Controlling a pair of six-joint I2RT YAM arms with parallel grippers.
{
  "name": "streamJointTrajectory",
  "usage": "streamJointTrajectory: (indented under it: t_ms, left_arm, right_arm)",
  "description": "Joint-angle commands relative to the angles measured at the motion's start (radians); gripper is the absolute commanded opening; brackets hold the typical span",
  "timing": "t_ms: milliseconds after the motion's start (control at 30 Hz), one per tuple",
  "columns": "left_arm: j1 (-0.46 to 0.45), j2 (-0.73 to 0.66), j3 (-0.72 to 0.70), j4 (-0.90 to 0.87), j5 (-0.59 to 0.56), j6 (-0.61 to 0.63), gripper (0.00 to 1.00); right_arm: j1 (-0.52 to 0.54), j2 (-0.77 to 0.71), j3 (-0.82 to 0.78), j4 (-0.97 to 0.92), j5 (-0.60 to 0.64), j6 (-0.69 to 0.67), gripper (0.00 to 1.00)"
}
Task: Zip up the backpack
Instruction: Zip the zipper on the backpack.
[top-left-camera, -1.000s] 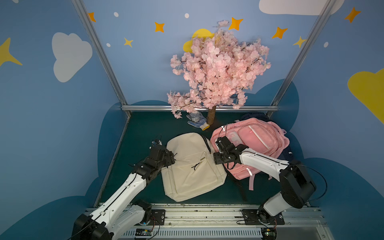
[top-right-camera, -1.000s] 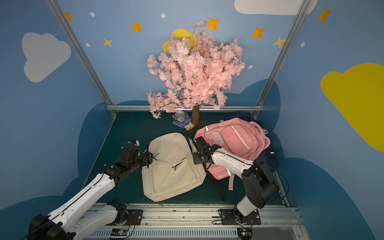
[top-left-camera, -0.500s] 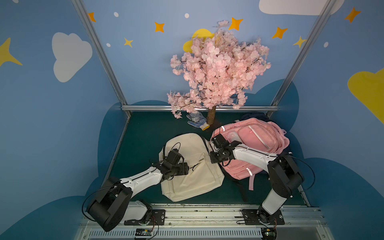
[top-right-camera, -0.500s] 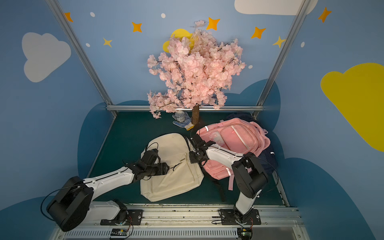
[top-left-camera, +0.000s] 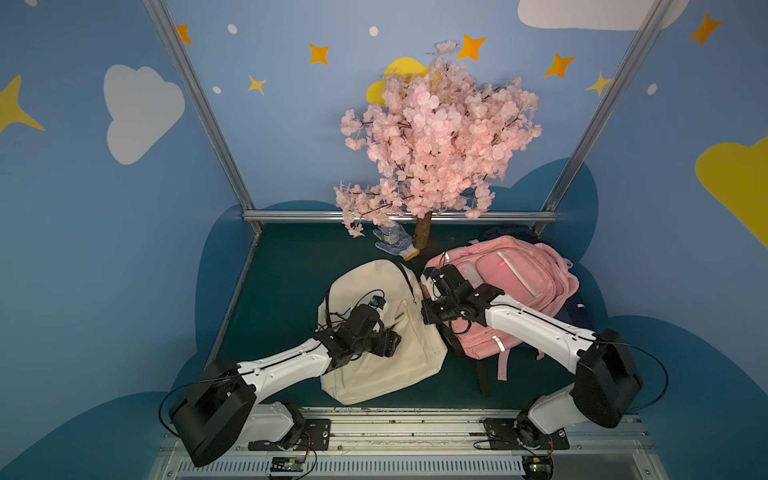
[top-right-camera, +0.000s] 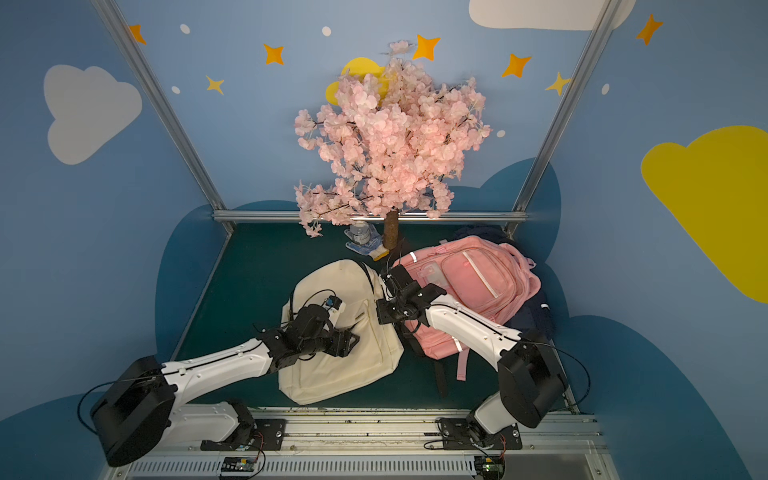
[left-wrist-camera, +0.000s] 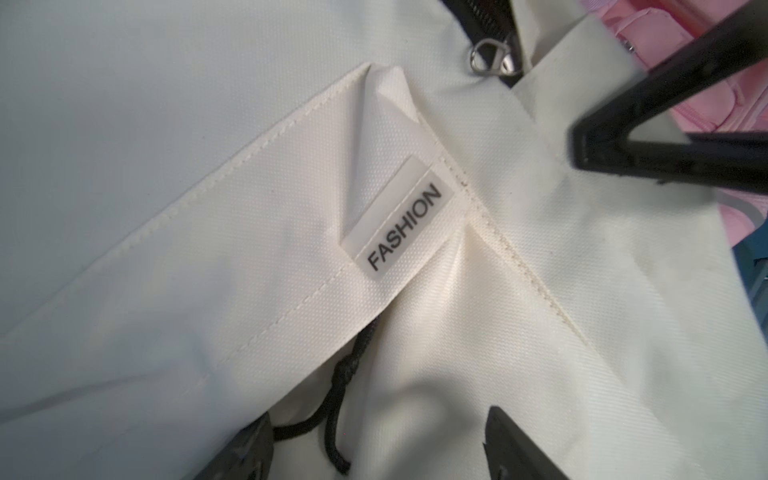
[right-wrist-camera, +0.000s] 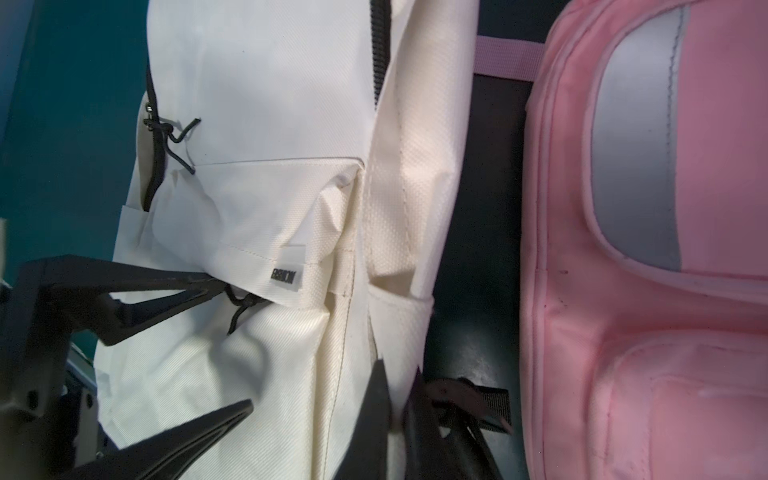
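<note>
**Cream backpack (top-left-camera: 386, 374) on green mat (top-left-camera: 291, 282)**

Its woven, finely ribbed fabric lies flat mid-table, just beside a puffy pink backpack (top-left-camera: 519, 274). Left gripper (left-wrist-camera: 378, 440) has its jaws apart, astride the knotted black cord pull (left-wrist-camera: 336, 399) below the FASHION label (left-wrist-camera: 401, 230). Right gripper (right-wrist-camera: 395, 411) is pinched together on the bag's side edge. Blue walls (top-left-camera: 83, 249) carry painted clouds and stars; a pink blossom tree (top-left-camera: 436, 137) stands behind.

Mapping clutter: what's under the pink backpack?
A dark navy fabric item sticks out from under the pink backpack at its far edge and outer side; a pale reflective strip shows on it. The rest is covered, so what it is cannot be told.
</note>
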Motion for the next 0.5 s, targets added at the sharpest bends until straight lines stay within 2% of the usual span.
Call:
streamJointTrajectory:
  t_ms: [0, 200, 467]
  left_arm:
    - [0.0, 0.024, 0.008, 0.048, -0.059, 0.068, 0.72]
    - [0.0, 0.06, 0.011, 0.077, -0.069, 0.097, 0.53]
    - [0.0, 0.141, 0.016, 0.074, -0.086, 0.126, 0.41]
  right_arm:
    - [0.014, -0.038, 0.005, -0.012, -0.026, -0.022, 0.0]
    - [0.029, -0.047, 0.008, -0.019, -0.025, -0.033, 0.0]
    - [0.04, -0.056, 0.007, -0.016, -0.019, -0.043, 0.0]
